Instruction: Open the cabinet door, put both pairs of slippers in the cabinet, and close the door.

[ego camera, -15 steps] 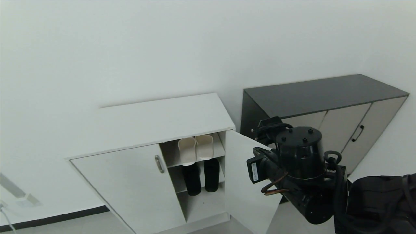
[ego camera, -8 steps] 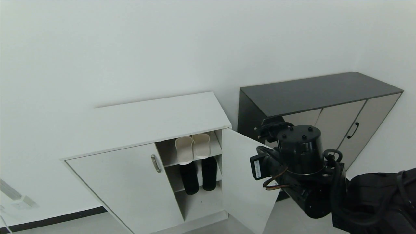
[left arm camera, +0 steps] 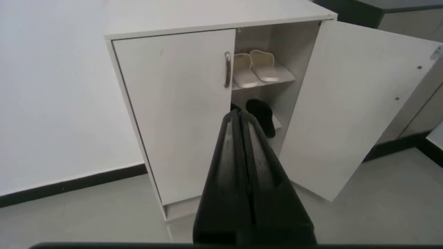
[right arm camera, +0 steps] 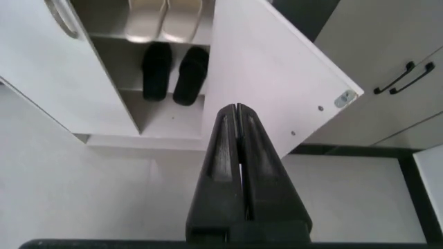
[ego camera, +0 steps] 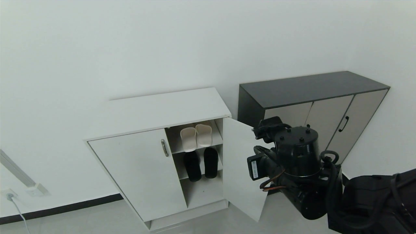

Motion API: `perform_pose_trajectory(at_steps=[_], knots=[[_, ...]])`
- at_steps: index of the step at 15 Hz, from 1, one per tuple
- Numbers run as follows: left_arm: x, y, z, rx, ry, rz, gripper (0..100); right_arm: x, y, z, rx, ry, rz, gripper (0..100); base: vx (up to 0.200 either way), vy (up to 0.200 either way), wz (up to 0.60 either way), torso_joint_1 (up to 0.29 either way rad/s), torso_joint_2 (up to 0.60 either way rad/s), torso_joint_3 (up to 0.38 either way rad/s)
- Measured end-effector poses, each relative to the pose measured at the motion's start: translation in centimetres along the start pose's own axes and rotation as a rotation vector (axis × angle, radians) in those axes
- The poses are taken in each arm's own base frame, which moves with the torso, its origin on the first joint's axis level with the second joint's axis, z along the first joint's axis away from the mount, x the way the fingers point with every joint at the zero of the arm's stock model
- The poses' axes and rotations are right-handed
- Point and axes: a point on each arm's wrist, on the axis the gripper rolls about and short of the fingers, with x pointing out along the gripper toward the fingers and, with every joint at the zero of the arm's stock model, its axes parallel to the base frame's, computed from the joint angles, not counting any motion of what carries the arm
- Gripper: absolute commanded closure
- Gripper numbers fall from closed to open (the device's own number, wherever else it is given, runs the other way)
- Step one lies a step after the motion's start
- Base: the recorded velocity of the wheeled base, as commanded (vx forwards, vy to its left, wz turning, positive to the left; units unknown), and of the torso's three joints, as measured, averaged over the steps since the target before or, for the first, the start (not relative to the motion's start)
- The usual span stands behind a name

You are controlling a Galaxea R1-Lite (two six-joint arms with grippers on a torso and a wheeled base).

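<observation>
My left gripper [left arm camera: 239, 121] has its two black fingers pressed together with nothing between them. It hangs in front of the white cabinet [ego camera: 159, 110], apart from it, and points toward the closed left door [ego camera: 136, 172] with its metal handle [ego camera: 164, 148].

My right gripper [right arm camera: 237, 114] is also closed on itself and holds nothing. In the right wrist view its tip lies over the lower part of the open right door [ego camera: 242, 169]; whether it touches the panel I cannot tell. This door stands swung out wide, and its inner face shows a few small screw points and a small metal fitting [right arm camera: 342, 99] near the free edge.

Both pairs of slippers are already inside the cabinet. The beige slippers [ego camera: 196, 137] lie side by side on the upper shelf. The black slippers [ego camera: 201, 164] lie side by side on the shelf just below them, with one end over the shelf's front edge. The bottom compartment has only its bare white floor.

About writing: I find a white label [ego camera: 255, 169] on my right arm (its print is too small to read). The cabinet and the slippers carry no readable marks.

Just beside the white cabinet, on my right, stands a dark cabinet [ego camera: 308, 86] with grey doors and black handles. Low on the wall, far on my left, a cable is plugged into a wall socket [ego camera: 8, 196].
</observation>
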Motion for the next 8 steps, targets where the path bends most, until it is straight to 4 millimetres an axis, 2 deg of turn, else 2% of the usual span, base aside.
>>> perform_pose_trajectory(at_steps=[4,8], knots=[[0.0,0.0,0.0,0.000,0.000,0.000,100,3.4,-2.6,0.8,0.045,-0.010,-0.014,100,0.000,0.000,0.00,0.000,0.00,0.000],[0.0,0.0,0.0,-0.001,0.000,0.000,100,8.8,-6.0,2.7,0.095,-0.030,-0.095,100,0.000,0.000,0.00,0.000,0.00,0.000]])
